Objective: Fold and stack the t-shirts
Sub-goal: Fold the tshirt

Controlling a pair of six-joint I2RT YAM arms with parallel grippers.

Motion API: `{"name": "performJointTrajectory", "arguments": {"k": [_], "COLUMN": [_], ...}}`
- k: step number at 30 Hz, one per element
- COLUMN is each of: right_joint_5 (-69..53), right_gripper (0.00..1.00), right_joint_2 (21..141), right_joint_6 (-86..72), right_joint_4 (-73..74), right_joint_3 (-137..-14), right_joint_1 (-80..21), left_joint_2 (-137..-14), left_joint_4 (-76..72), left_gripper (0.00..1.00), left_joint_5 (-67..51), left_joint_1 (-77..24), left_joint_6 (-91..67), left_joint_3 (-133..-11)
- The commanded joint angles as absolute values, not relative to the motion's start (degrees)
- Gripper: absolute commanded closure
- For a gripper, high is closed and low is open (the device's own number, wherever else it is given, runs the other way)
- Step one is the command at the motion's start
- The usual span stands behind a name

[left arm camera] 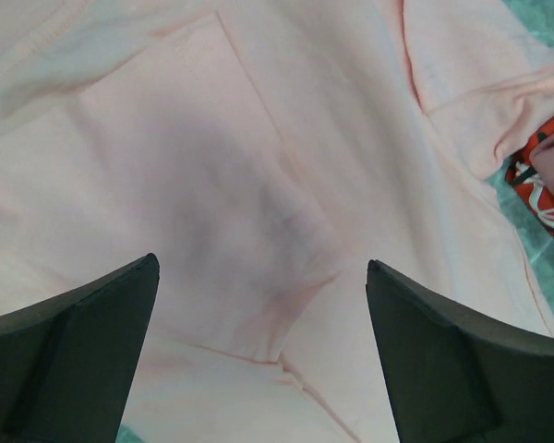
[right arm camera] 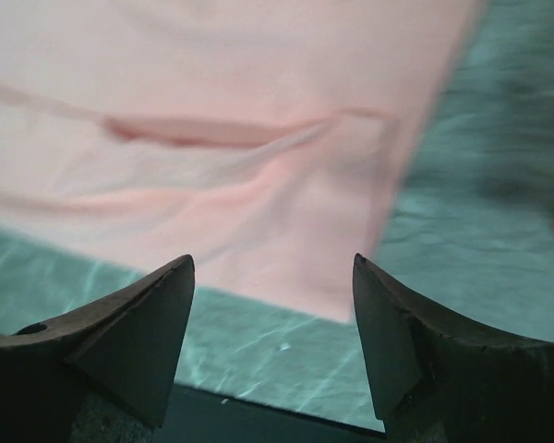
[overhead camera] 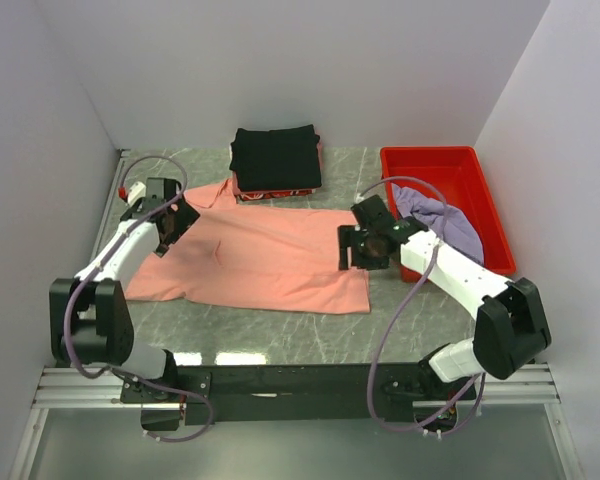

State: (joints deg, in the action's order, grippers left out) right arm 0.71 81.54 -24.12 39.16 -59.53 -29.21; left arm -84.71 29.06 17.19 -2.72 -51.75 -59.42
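The salmon-pink t-shirt (overhead camera: 265,262) lies spread flat across the middle of the table. My left gripper (overhead camera: 177,222) hovers open over its left part; the left wrist view shows pink cloth (left arm camera: 258,185) and a seam between the wide-apart fingers, nothing held. At the shirt's right edge my right gripper (overhead camera: 360,248) is open too, and its fingers (right arm camera: 138,332) frame the shirt's hem corner (right arm camera: 351,277) and bare table. A black t-shirt (overhead camera: 275,158) sits folded at the back on a small stack. The lavender t-shirt (overhead camera: 440,220) lies crumpled in the red tray.
The red plastic tray (overhead camera: 435,165) stands at the back right, close to my right arm. A red patterned cloth (left arm camera: 540,189) peeks out under the black fold. White walls close in on three sides. Cables loop above both arms.
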Motion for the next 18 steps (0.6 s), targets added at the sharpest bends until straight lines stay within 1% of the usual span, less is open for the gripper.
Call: {"name": "performJointTrajectory", "arguments": {"k": [1, 6, 11, 14, 18], "right_joint_5": [-6.06, -2.99, -2.73, -1.76, -3.16], "right_gripper": [0.24, 0.23, 0.23, 0.23, 0.23], "right_joint_2": [81.72, 85.60, 87.36, 89.21, 91.05], "right_joint_6": [-23.73, -25.40, -26.28, -26.46, -26.10], "right_joint_4": [34.19, 32.17, 27.96, 27.43, 26.46], "right_joint_3": [-58.10, -58.27, -53.10, -51.51, -49.14], "right_joint_1": [-33.22, -38.93, -39.46, -39.46, -39.55], "left_joint_2": [-82.88, -85.42, -90.87, -91.32, -89.30], "left_joint_4": [25.05, 20.84, 21.35, 21.97, 22.76], "left_gripper": [0.01, 0.01, 0.00, 0.01, 0.01], "left_joint_5": [14.86, 11.25, 10.72, 11.07, 11.87], "left_joint_1": [-2.81, -1.41, -0.18, -0.18, 2.28], "left_joint_6": [-51.25, -50.71, -51.59, -52.21, -53.70], "left_joint_3": [-55.99, -54.06, -54.58, -52.74, -47.04]}}
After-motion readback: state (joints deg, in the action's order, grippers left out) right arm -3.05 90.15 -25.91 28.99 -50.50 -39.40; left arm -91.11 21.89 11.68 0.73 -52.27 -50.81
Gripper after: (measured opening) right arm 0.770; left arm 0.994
